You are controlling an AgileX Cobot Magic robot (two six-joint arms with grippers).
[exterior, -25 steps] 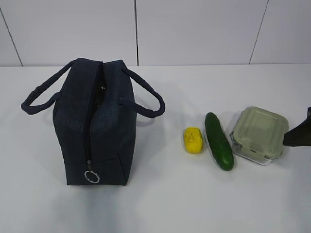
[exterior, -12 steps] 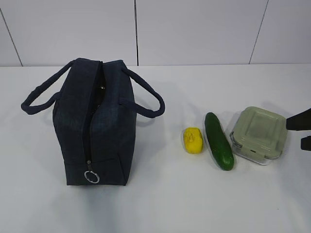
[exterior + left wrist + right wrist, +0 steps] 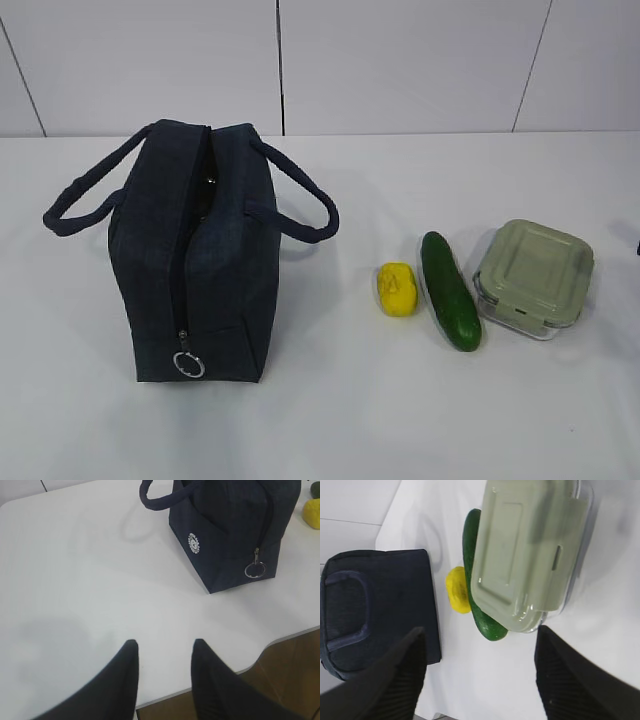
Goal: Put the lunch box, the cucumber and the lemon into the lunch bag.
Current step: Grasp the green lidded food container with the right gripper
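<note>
While the left gripper (image 3: 162,652) is hanging over bare white table (image 3: 330,420) near its front edge, its two dark fingers (image 3: 125,680) are standing a little apart with nothing between them, and it is touching nothing. Ahead of it and to its right, the lunch bag (image 3: 195,270) is sitting upright on the left part of the table, its two loop handles (image 3: 305,205) drooping out to either side. Its top zipper is running along the bag toward the camera in the exterior view, gaping slightly at the far end, with the metal ring pull (image 3: 188,365) dangling at the near end. A small round white logo (image 3: 193,543) is showing on the bag's side in the left wrist view.

Well apart from the bag, to its right, the lemon (image 3: 397,289) is lying on the table, just beside the cucumber (image 3: 450,292), which is lying lengthwise with its near end angled rightward. Next to the cucumber, the lunch box (image 3: 533,277) is resting flat with its pale green lid clipped on.

Farthest right, the right gripper (image 3: 480,667) is hovering to the right of the lunch box with its fingers (image 3: 400,680) spread wide, gripping nothing; the box, cucumber and lemon are all showing between them from above.
</note>
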